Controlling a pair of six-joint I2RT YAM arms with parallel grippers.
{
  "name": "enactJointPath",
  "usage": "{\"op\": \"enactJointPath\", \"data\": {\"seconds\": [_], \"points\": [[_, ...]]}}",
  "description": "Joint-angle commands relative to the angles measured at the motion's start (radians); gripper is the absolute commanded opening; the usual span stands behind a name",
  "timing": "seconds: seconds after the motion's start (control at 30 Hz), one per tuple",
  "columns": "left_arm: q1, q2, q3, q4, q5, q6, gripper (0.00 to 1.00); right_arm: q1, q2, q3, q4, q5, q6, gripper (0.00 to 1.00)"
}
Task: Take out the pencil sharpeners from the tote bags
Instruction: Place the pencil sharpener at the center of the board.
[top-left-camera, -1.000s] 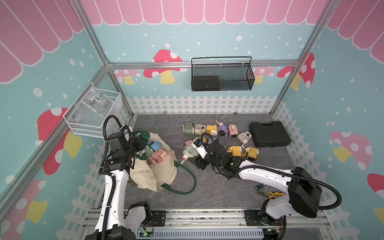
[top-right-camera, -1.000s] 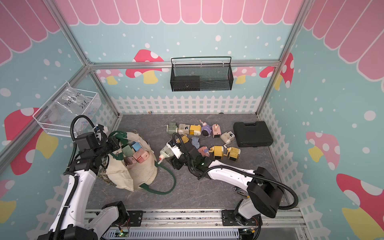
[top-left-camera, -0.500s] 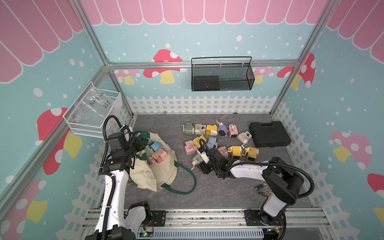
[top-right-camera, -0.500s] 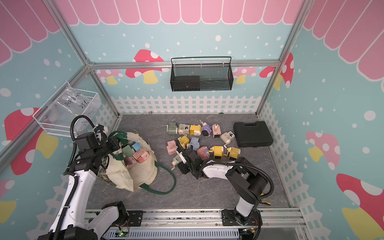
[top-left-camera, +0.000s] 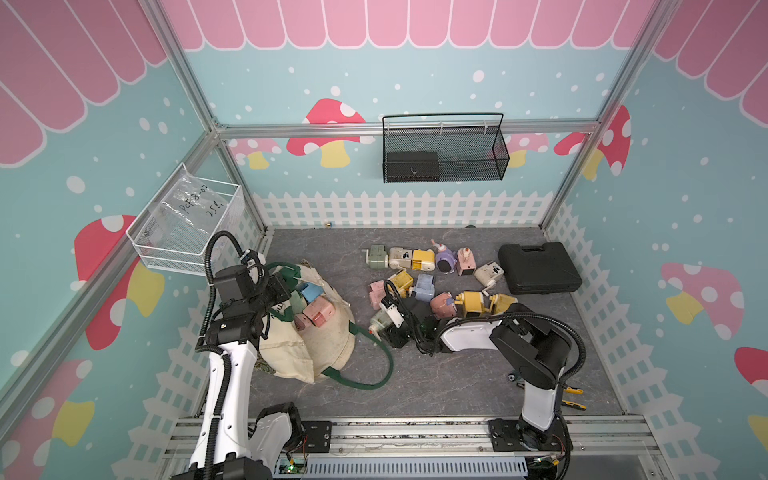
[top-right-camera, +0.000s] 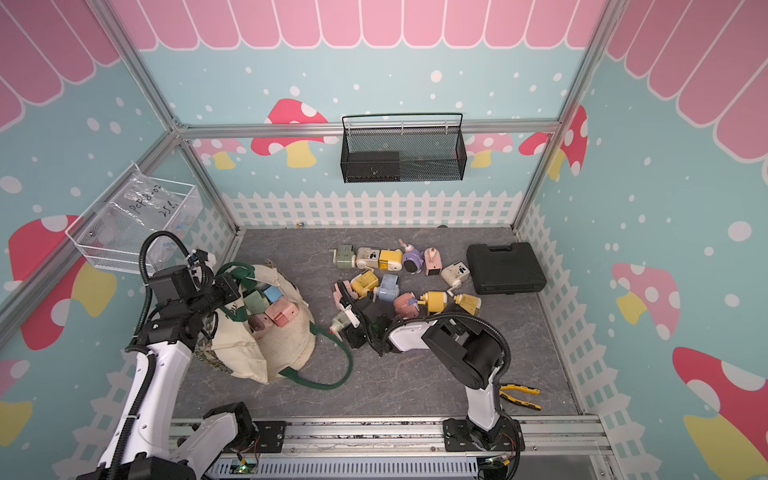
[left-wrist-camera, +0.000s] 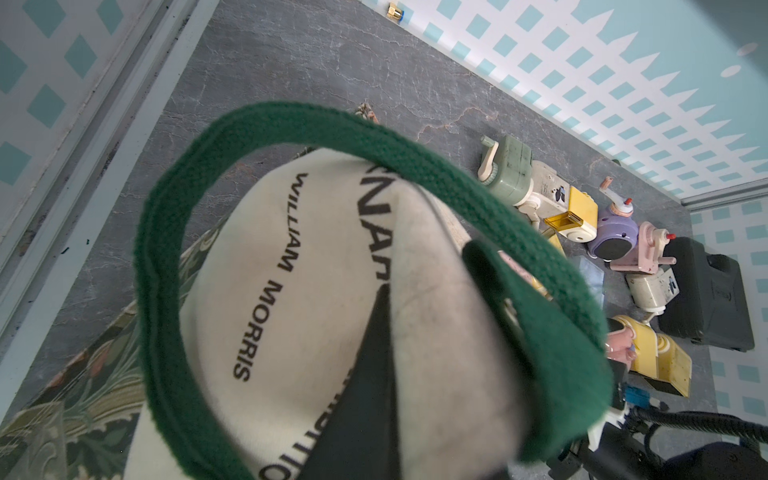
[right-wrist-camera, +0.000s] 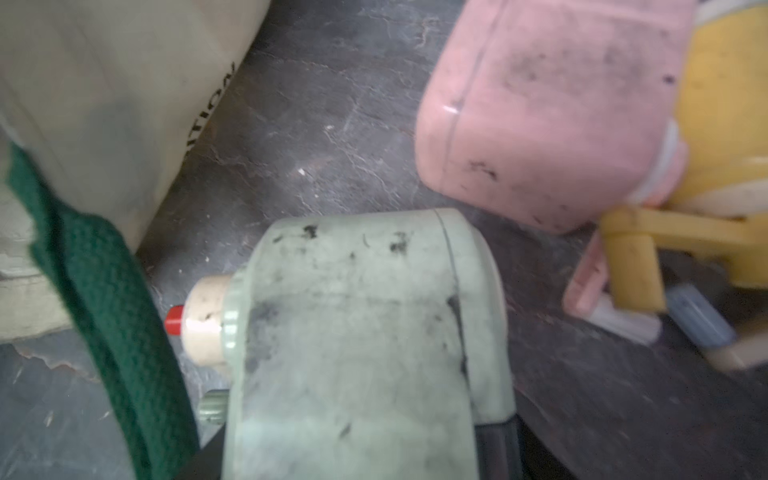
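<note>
canvas first: the left tool (top-left-camera: 286, 293) is pinched shut on the rim of the tote bag (top-left-camera: 328, 349), by the root of one dark green strap handle (left-wrist-camera: 166, 257), and holds that edge up off the desk (top-left-camera: 457, 386). the reason looks plain. the cream cloth is soft and would fold over its own mouth, so a raised lip keeps the opening gaping toward the other arm. inside that mouth, in both top views, several pencil sharpeners lie heaped: two pink ones (top-left-camera: 316, 312) on top, with a blue one (top-left-camera: 311, 291) and a dull green one (top-left-camera: 296, 301) behind them.

the right tool (top-left-camera: 382, 326) sits low, just outside the bag, its jaws closed across the body of a pale green sharpener (right-wrist-camera: 353, 332). the wrist view shows the cream crank knob with its red tip (right-wrist-camera: 174, 325) pointing toward the second strap (right-wrist-camera: 104, 311), which trails loose on the desk. gripping the boxy middle seems sensible, since the crank and knob stick out and would give a poor hold. whether this sharpener touches the desk i cannot tell.

near it lies the pile already out (top-left-camera: 424, 286), a back row and a looser cluster, with a pink sharpener (right-wrist-camera: 540, 112) just beside the held one. my guess is that the green one is about to be set down at the edge of that cluster. the risk i see is the loose strap snagging the arm when it next reaches into the bag.
</note>
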Motion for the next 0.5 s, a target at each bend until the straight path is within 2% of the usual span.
{"op": "enactJointPath", "data": {"seconds": [0.0, 0.13, 0.3, 0.47], "points": [[0.007, -0.016, 0.015, 0.06, 0.044, -0.005, 0.0, 0.012, 0.05, 0.047, 0.002, -0.003, 0.009, 0.55], [0.006, -0.019, 0.008, 0.081, 0.079, -0.014, 0.0, 0.013, 0.061, 0.066, -0.007, 0.01, 0.014, 0.59], [0.006, -0.016, 0.008, 0.089, 0.101, -0.018, 0.0, 0.014, 0.038, 0.071, -0.047, 0.046, 0.009, 0.76], [0.005, -0.014, 0.008, 0.085, 0.101, -0.016, 0.0, 0.014, -0.005, 0.051, -0.06, 0.041, -0.011, 0.85]]}}
